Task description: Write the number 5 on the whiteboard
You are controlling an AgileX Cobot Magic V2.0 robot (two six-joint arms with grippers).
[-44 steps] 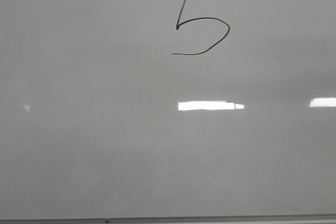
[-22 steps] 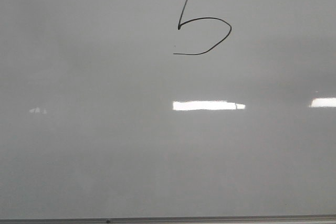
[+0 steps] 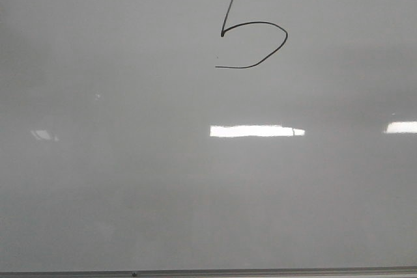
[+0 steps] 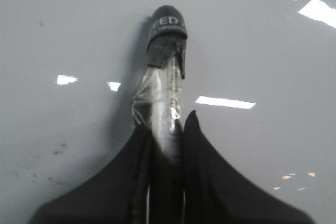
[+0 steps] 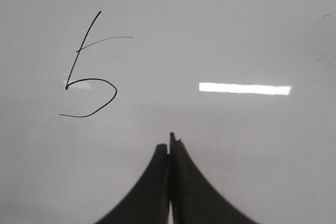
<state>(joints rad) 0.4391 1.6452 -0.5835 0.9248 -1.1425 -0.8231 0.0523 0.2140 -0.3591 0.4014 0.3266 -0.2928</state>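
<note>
number 5 (image 3: 251,30) shifted slightly right in front view, central light reflection (image 3: 257,131) on whiteboard (image 3: 130,193) widened leftward

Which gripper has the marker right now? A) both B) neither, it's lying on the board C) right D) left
D: in the left wrist view the left gripper is closed around the taped marker, while the right gripper is shut with nothing between its fingers, above the whiteboard beside the number 5.

i read this as an indoor lab or office: whiteboard (image 3: 130,193) fills my view, strip ceiling lights (image 3: 257,131) mirrored in its gloss.
</note>
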